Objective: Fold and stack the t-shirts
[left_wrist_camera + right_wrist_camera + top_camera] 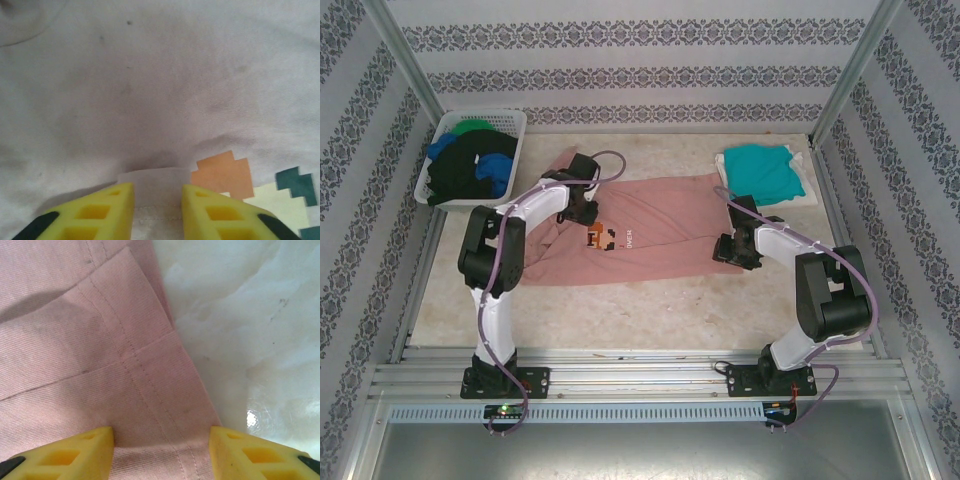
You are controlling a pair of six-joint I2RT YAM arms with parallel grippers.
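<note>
Right wrist: right gripper [161, 440] wide over salmon-pink t-shirt [100, 340] hem corner beside bare table [250, 315]; left gripper [157, 197] narrow.

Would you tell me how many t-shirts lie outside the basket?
2: the pink t-shirt spread mid-table, the teal t-shirt folded far right; a white layer beneath may be another.

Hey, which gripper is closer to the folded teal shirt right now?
Right. The right gripper is at the pink shirt edge, just on the near side of the teal shirt; the left gripper is farther left, by the chest print.
</note>
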